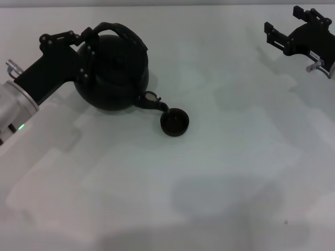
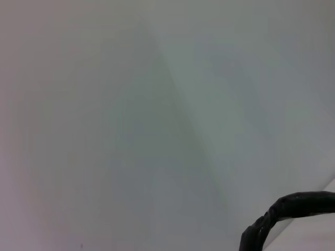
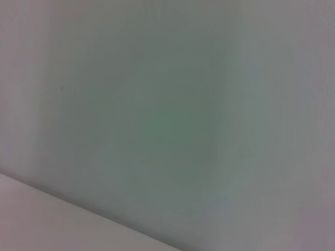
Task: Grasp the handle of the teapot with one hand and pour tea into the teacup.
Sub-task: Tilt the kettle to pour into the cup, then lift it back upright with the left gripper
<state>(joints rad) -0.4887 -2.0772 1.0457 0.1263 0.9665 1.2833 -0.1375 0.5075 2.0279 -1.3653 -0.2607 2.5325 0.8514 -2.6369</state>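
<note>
We hold the handle (image 1: 123, 32) clamped between our left gripper (image 1: 90, 46) jaws, tilting the teapot (image 1: 112, 73) so its spout overhangs the teacup (image 1: 174, 122); right gripper (image 1: 293, 29) parked, jaws wide.

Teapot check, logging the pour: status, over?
Left gripper on handle; teapot tilted, spout over teacup. Right gripper parked far right. Nothing in the way.

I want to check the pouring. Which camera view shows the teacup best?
The head view: the teacup appears whole on the table, just under the teapot spout, with the left gripper at the handle. The left wrist view shows only a handle piece; the right wrist view shows no teacup.
</note>
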